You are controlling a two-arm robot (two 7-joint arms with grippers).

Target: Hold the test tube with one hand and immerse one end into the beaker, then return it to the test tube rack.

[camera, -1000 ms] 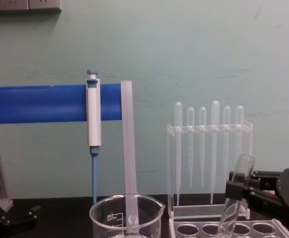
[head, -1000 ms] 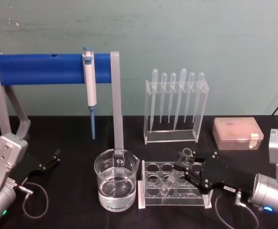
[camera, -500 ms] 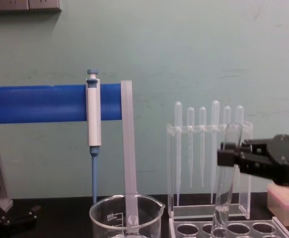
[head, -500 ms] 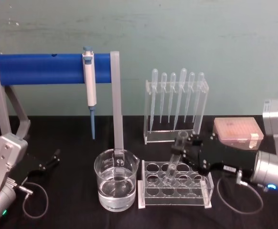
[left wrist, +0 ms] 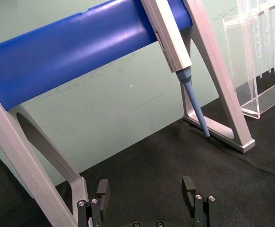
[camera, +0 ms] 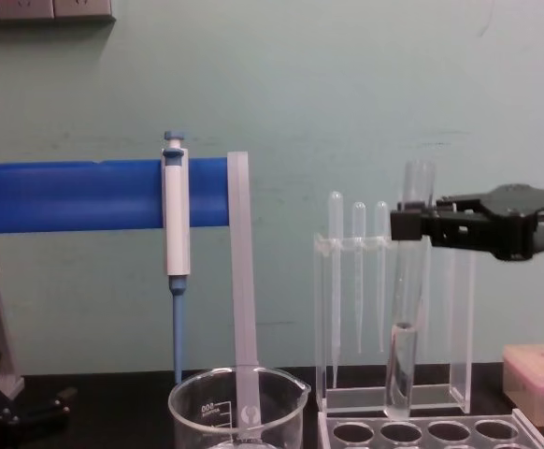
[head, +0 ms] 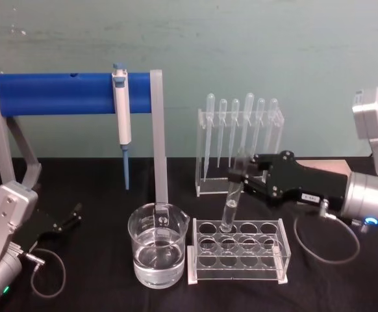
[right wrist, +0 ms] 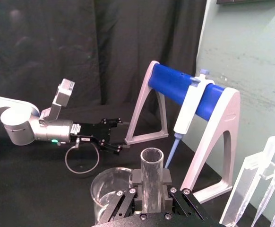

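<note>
My right gripper (head: 238, 175) is shut on the upper part of the test tube (head: 230, 207), a clear glass tube held nearly upright. Its round bottom hangs just above the back row of the clear hole rack (head: 238, 252). In the chest view the test tube (camera: 404, 318) hangs from the gripper (camera: 412, 224), bottom end above the rack's top. The right wrist view looks down on the tube's open rim (right wrist: 151, 158). The beaker (head: 158, 244), part-filled with clear liquid, stands left of the rack. My left gripper (head: 69, 218) rests open at the table's left.
A blue bar stand (head: 72, 93) carrying a blue-and-white pipettor (head: 121, 114) stands behind the beaker. A clear rack of thin pipettes (head: 239, 146) is behind the test tube. A pink tip box (camera: 538, 369) sits at the right.
The right gripper has lifted the test tube up out of the hole rack and straightened it from a tilt to nearly upright. The left arm has not moved.
</note>
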